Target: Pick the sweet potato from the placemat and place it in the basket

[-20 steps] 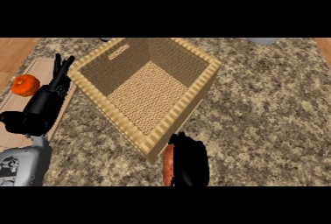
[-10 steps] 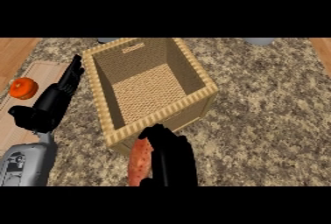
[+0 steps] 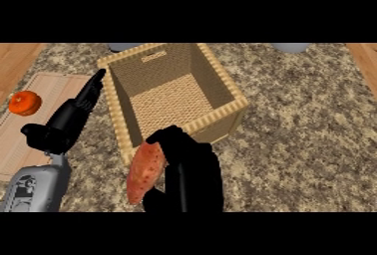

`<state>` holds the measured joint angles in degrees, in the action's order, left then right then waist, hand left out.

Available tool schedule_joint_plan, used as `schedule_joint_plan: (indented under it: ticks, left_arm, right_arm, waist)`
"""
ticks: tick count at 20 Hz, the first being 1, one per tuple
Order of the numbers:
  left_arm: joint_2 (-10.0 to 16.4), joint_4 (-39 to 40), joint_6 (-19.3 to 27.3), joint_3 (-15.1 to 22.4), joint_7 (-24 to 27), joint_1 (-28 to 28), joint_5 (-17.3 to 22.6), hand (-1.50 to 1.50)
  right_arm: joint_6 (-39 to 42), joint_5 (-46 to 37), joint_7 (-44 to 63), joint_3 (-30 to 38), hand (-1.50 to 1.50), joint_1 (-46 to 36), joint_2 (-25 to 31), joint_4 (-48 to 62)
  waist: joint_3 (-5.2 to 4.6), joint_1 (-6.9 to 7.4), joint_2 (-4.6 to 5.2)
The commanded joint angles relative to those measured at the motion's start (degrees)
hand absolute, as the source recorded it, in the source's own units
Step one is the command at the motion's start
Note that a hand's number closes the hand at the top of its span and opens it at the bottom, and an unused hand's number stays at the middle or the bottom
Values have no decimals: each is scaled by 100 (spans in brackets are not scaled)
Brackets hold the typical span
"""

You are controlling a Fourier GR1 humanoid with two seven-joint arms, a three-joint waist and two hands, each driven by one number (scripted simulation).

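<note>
- Nearest, the black right hand (image 3: pixel 190 175) has its fingers (image 3: pixel 171 135) clenched round the long orange-brown sweet potato (image 3: pixel 146 172), which shows along the hand's left side.
- The pick therefore looks done. The sweet potato is off the placemat and well apart from it, just short of the basket's near corner, with its far tip close to the rim.
- It is not yet over the opening. What is left, as I judge it, is a short carry farther in over the rim, then letting go inside.
- To the left, the black left hand (image 3: pixel 68 119) rests with its fingers released and straight, pointing far, between the placemat and the basket's left wall. It holds nothing.
- The square woven tan basket (image 3: pixel 217 114) stands open on the speckled stone table (image 3: pixel 302 129), and its floor holds nothing that I can see.
- At far left lies the pale wooden-looking placemat (image 3: pixel 52 89), with a round orange fruit (image 3: pixel 24 103) on it.
</note>
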<state>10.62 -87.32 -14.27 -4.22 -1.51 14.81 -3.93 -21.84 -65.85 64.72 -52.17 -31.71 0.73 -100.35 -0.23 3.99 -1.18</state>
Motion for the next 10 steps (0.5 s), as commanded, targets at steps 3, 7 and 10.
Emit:
schedule_joint_plan:
  ticks: [3,7,10]
  left_arm:
    - [-111,66,-24,179,60,-138,-88,0]
    - [-94,-19,-10,155,-32,41,-67,0]
    - [-222,61,45,275,86,-63,-157,0]
  right_arm:
    - [31,-273,1444,397,150,-739,-69,220]
    - [-36,-293,1714,630,150,-1155,-69,493]
    - [10,-346,1805,1021,150,-1584,-69,770]
  waist:
    - [-26,-36,17]
    - [-14,54,36]
    - [-19,64,76]
